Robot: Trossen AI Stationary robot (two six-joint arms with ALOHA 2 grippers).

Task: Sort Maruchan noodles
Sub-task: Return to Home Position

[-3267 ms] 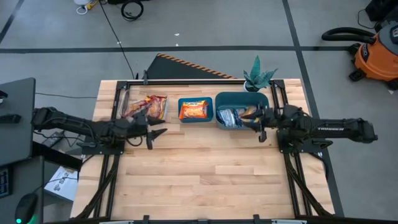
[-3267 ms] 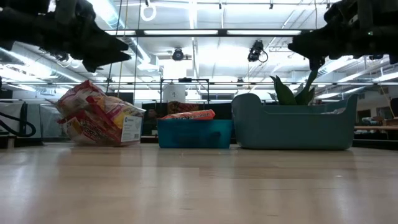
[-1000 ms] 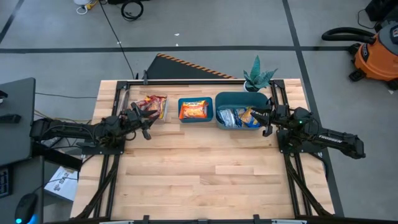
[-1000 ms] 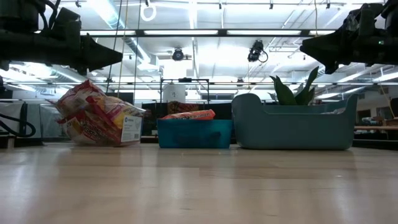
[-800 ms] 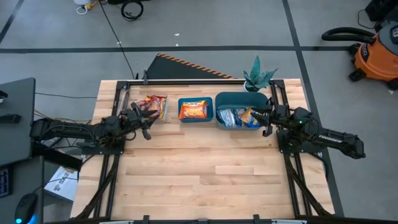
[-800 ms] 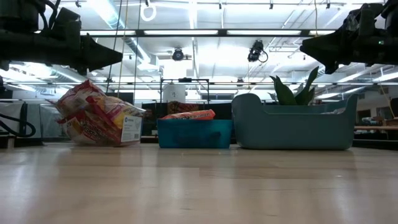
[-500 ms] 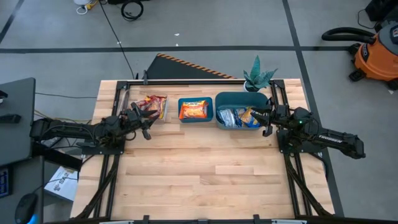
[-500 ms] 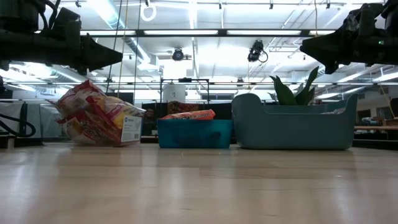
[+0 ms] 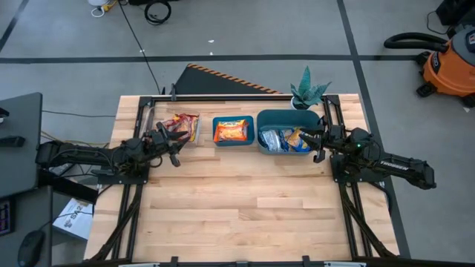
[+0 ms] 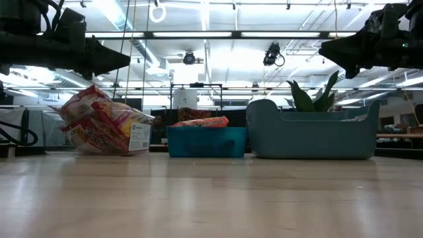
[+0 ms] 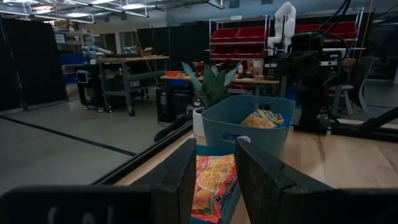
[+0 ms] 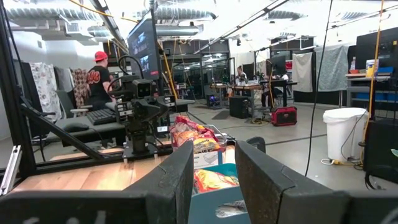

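Along the table's far edge, seen from above, we find the Maruchan noodles lying in three holders. Red packets (image 9: pixel 180 124) are heaped in the clear tray (image 9: pixel 151 126), orange packets (image 9: pixel 231 131) lie in the small teal bin (image 9: pixel 214 132), and blue-and-white packets (image 9: pixel 276 139) lie in the large teal bin (image 9: pixel 288 113). From table height we lose that last group behind the large bin's wall, the orange packets only peek over their bin's rim, and the red heap stands tallest. The left gripper (image 9: pixel 176 152) hovers just in front of the clear tray, and the right gripper (image 9: pixel 310 143) hangs over the large bin's right edge. Only the wrist views settle their state for us: each pair of dark fingers stands slightly parted with nothing between them. Those fingers also cover part of the small bin in both wrist views. A potted plant (image 9: pixel 306 90) stands behind the large bin, and an orange shop vacuum (image 9: pixel 449 63) sits on the floor. Past the left arm, the right wrist view shows a person in a red cap (image 12: pixel 96 78).
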